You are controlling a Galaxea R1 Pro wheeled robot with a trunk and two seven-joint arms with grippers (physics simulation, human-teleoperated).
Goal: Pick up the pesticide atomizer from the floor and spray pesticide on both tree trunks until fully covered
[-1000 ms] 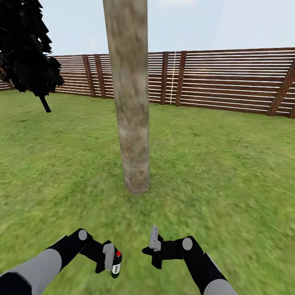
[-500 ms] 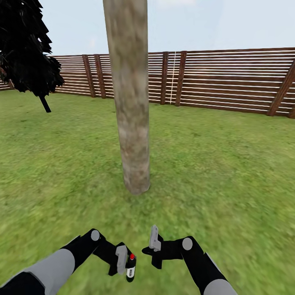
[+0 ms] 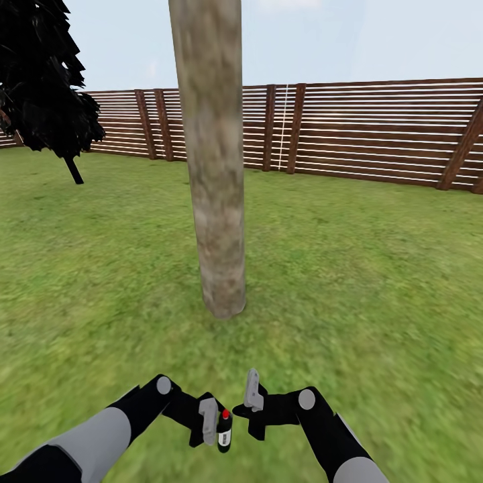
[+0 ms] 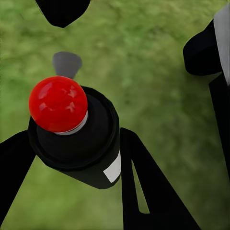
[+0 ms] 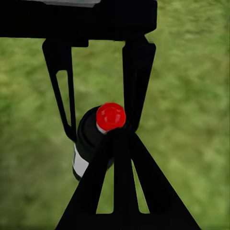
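Black atomizer [image 3: 225, 430] clamped in left claw [image 3: 216, 425] | right claw [image 3: 253, 402] state unclear | trunk [image 3: 213, 161] top cropped

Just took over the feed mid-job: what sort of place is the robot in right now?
An outdoor garden or fenced yard, by the look of it: green lawn underfoot, a brown slatted wooden fence behind, and a thick bare tree trunk straight ahead under open sky.

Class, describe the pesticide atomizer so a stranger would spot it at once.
Start at the tall tree trunk on the lawn, then look down to the robot's arms. The left gripper holds the pesticide atomizer: a small black bottle with a red round cap.
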